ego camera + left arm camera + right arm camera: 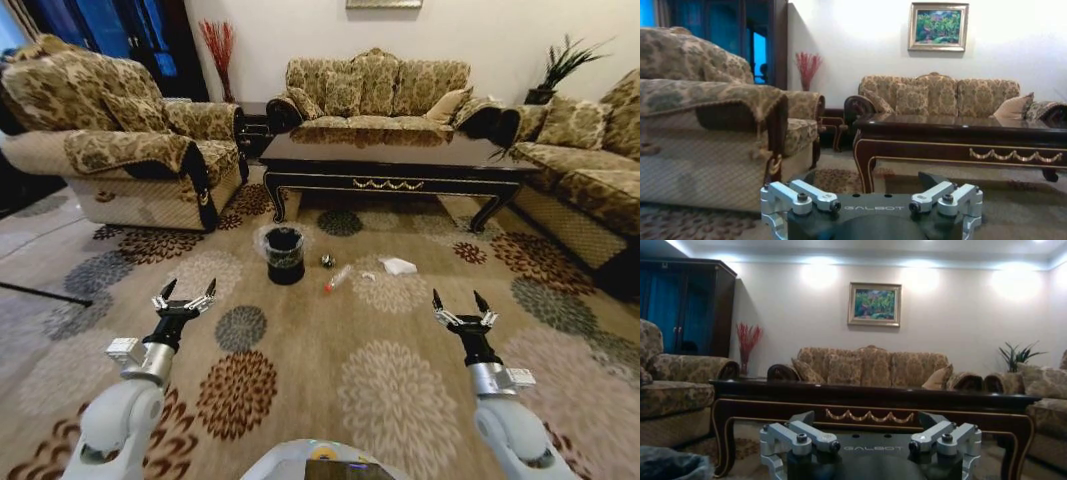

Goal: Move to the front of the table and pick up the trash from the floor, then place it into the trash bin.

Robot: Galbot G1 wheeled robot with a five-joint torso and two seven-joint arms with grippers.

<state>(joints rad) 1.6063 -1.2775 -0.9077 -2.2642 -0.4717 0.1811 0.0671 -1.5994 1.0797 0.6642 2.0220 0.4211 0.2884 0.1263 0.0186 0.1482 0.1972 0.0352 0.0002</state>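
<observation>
- Both arms hang low in front of the robot, the left gripper (184,296) and the right gripper (460,304) each poised above the carpet (330,370) with fingers spread wide and nothing between them.
- Underfoot is a beige carpet patterned with big brown and grey flower rounds, running out to the sofas.
- Patterned sofas ring the room: one armchair-like sofa (120,140) to the left, a long sofa (375,95) against the back wall, another (590,170) to the right.
- Ahead stands the table (390,160), its long axis running left to right across the room, gold ornament on the front edge facing the robot; its glossy tabletop mirrors the sofa behind.
- On the floor before the table's left end stands the trash bin (285,255), upright, bag folded over the rim.
- Just right of the bin lies the trash: a dark ball (327,261), then a clear bottle (337,279) lying slantwise with its red cap toward the robot, then white paper (399,266).
- From the wrist views a framed painting (874,304) shows on the back wall; the right wrist's also catches a potted plant (1017,357).
</observation>
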